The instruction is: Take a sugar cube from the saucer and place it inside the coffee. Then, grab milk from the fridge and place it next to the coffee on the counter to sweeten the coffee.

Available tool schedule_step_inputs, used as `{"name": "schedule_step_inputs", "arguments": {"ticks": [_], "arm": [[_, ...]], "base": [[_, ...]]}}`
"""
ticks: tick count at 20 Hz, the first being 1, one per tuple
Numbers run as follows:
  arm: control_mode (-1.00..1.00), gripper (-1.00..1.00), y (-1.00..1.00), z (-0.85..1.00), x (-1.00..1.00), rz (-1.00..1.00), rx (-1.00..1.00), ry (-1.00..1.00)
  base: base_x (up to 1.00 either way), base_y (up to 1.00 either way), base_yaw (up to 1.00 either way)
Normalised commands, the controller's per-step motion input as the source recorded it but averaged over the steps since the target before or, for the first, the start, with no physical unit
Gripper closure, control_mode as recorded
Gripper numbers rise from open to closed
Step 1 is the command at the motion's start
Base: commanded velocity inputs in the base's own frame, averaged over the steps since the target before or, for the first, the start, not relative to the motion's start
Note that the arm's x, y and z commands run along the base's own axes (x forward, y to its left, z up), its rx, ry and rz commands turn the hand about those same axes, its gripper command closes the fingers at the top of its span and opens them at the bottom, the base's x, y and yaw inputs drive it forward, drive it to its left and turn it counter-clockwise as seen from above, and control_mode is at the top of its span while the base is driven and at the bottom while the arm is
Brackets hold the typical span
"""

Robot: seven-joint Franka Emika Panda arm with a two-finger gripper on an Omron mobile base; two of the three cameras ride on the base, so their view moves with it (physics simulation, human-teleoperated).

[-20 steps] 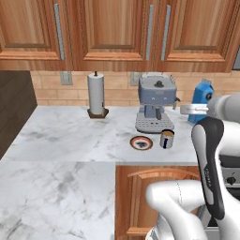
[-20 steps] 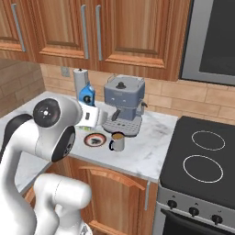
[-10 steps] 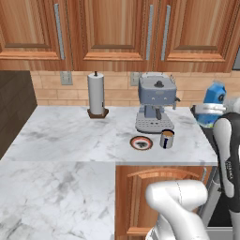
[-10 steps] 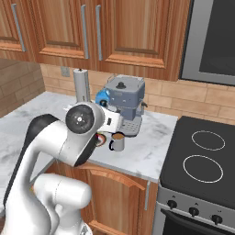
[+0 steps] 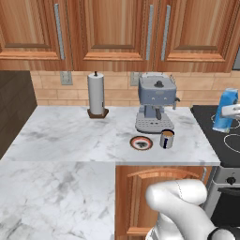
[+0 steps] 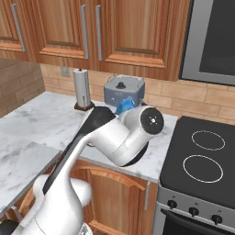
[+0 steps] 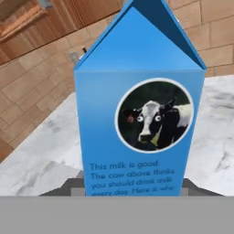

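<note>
The gripper (image 5: 230, 111) is clamped on the blue milk carton (image 5: 225, 110), carrying it upright in the air, right of the coffee mug (image 5: 166, 138) and saucer (image 5: 141, 143), seemingly to keep it level for setting beside the mug.

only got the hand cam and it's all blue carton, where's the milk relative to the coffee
Observer: In the left base view the milk is up at the right, held in the air in front of the stove, to the right of the coffee.
Operator: whats around the mug
Observer: The saucer lies just left of it, and the espresso machine stands behind it.
Operator: room to set it down
Observer: Bare counter shows right of the coffee, before the stove.
</note>
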Motion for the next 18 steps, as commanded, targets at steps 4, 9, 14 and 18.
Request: {"name": "schedule_step_inputs", "arguments": {"ticks": [4,9,14,18], "arm": [[-1.0,1.0,-0.05,-0.45,0.09,0.25,0.0,0.05],[-1.0,1.0,0.0,-0.62,0.19,0.15,0.0,0.0],[-1.0,1.0,0.0,-0.64,0.34,0.11,0.0,-0.01],[-1.0,1.0,0.0,-0.5,0.43,0.1,0.0,-0.04]], "base": [[0.0,0.0,0.0],[0.0,0.0,0.0],[0.0,0.0,0.0],[0.0,0.0,0.0]]}}
